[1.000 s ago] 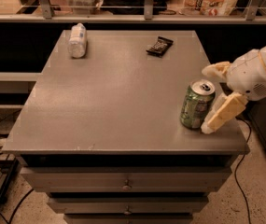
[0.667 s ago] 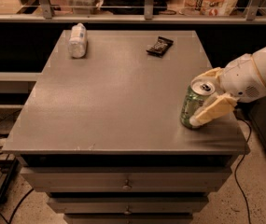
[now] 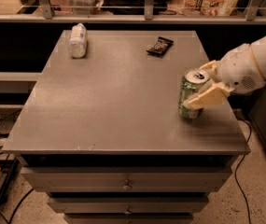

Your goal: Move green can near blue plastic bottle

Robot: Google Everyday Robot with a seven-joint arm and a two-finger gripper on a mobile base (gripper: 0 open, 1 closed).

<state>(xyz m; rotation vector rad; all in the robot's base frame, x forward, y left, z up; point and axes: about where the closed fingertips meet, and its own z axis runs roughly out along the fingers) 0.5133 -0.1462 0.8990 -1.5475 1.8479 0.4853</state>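
Observation:
The green can (image 3: 189, 90) stands upright near the right edge of the grey table (image 3: 118, 97), silver top up. My gripper (image 3: 203, 84) comes in from the right on a white arm; its cream fingers (image 3: 206, 97) sit on either side of the can, one in front and one behind, closed against it. The blue plastic bottle (image 3: 78, 40), clear and whitish with a white label, lies on its side at the table's far left corner, far from the can.
A small dark snack packet (image 3: 160, 45) lies at the far middle-right of the table. Drawers (image 3: 125, 185) are below the tabletop. A rail and shelf with bags run behind the table. Cables lie on the floor at left.
The gripper has moved left over the can and its fingers have closed in around it. The can has shifted slightly left and stays upright.

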